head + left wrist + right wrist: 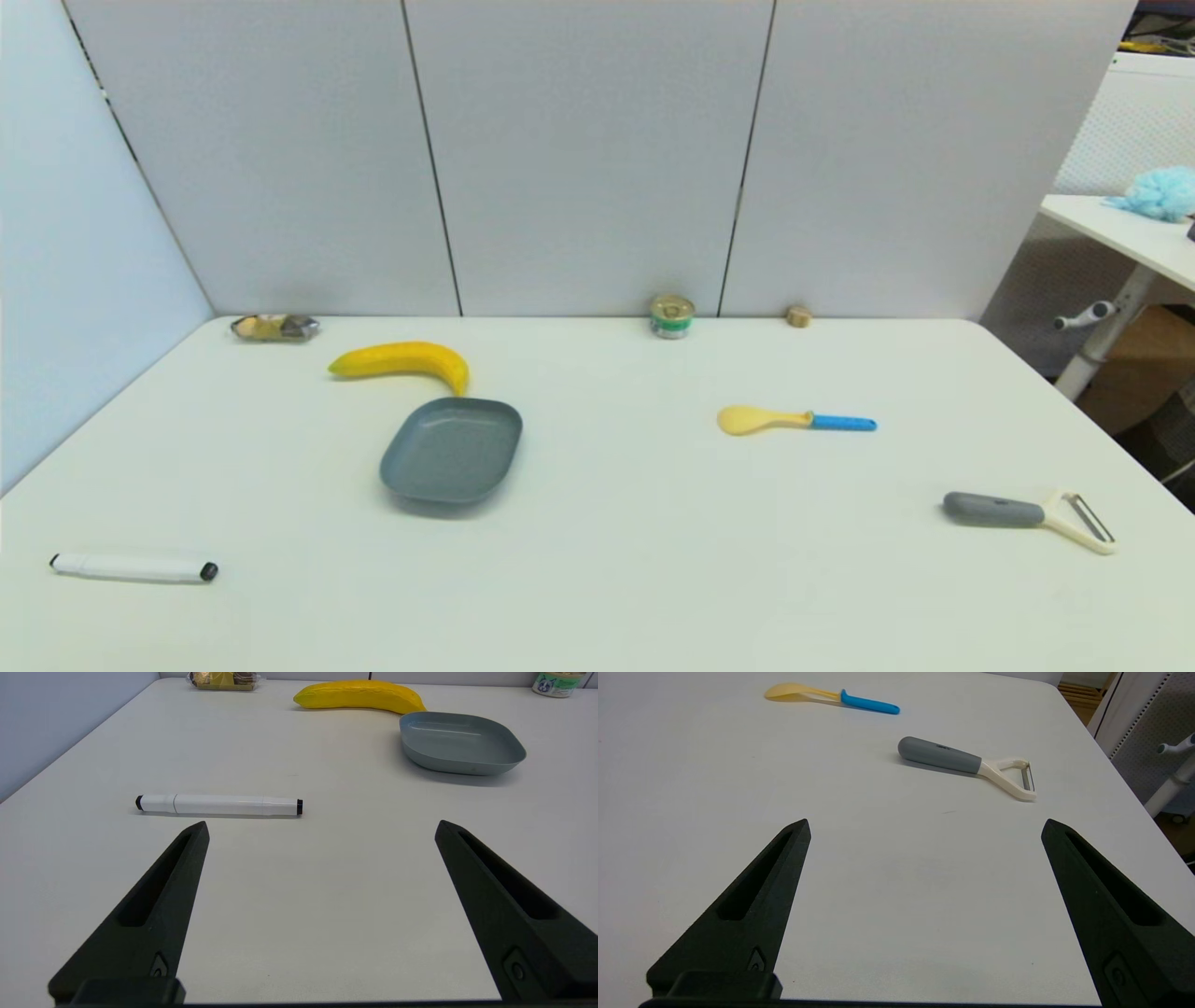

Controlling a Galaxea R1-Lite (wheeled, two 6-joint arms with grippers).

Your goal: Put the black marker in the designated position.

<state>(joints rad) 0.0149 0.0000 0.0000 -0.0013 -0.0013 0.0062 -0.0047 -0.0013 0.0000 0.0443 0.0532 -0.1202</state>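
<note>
The left gripper (322, 828) has two long matte black fingers (154, 914), wedge-shaped and tapering to points, each with a recessed slot along its face and a small screw near the base. The right gripper (924, 826) looks identical.

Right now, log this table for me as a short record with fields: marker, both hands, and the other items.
marker: black marker lying flat near the table's front left corner, untouched
left hand: left hand open, low over the table just short of the marker
right hand: right hand open, over the right side near the peeler
dish: grey dish, nothing in it, beside the banana
other items: spoon right of centre; small can and snack packet at the back wall
</note>
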